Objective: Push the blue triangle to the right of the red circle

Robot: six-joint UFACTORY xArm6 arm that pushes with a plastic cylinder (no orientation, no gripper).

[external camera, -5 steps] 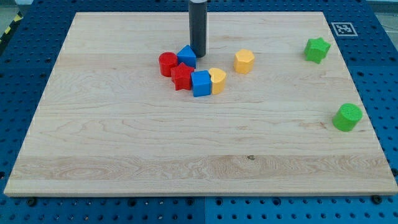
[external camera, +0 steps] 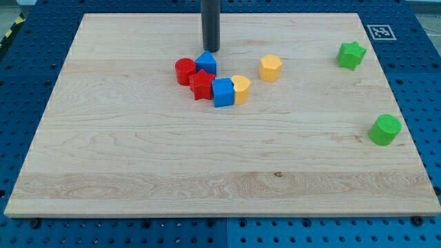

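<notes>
The blue triangle (external camera: 206, 63) sits just right of the red circle (external camera: 184, 71), touching it, near the view's top centre. My tip (external camera: 211, 50) stands just behind the blue triangle, at its top edge; I cannot tell if it touches. A red star-like block (external camera: 202, 86) lies below the two, against them.
A blue cube (external camera: 222, 92) and a yellow block (external camera: 240, 89) sit side by side right of the red star. A yellow hexagon-like block (external camera: 271, 68) lies further right. A green star (external camera: 351, 55) and a green cylinder (external camera: 384, 129) are at the view's right.
My tip has moved toward the view's top and a little left, from the blue triangle's right side to just behind it. The blocks have hardly shifted.
</notes>
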